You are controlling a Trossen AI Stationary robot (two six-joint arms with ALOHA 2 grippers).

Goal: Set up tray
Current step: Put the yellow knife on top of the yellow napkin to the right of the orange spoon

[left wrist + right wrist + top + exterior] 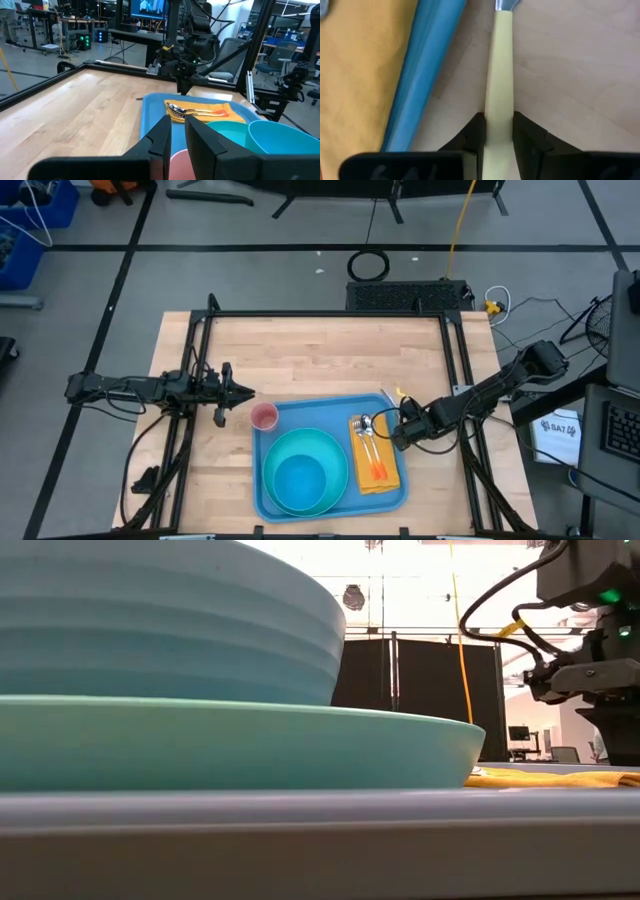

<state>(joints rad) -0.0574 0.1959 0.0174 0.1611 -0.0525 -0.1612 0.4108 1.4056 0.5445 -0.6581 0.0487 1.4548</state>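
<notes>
Beside the tray (427, 60), right gripper (498, 131) clamped on a pale-handled utensil (498, 80), head cut off

A robotics lab is shown: a framed wooden table (320, 350), cables taped along the grey floor at twelve o'clock, with monitors (147, 6) and office chairs (272, 62) beyond.

Close to the lens, the tray's raised rim (300, 810) runs as a pale blue band across the foreground. On it sits a turquoise plate (240, 745), and a lighter blue ribbed bowl (150, 625) stands in the plate, filling the view toward ten o'clock. At three o'clock a strip of yellow-orange napkin (555, 778) lies flat just beside the plate's edge. Above the napkin hangs a dark robot arm (590, 650) with cabling and a lit green indicator; its fingers are not discernible.
</notes>
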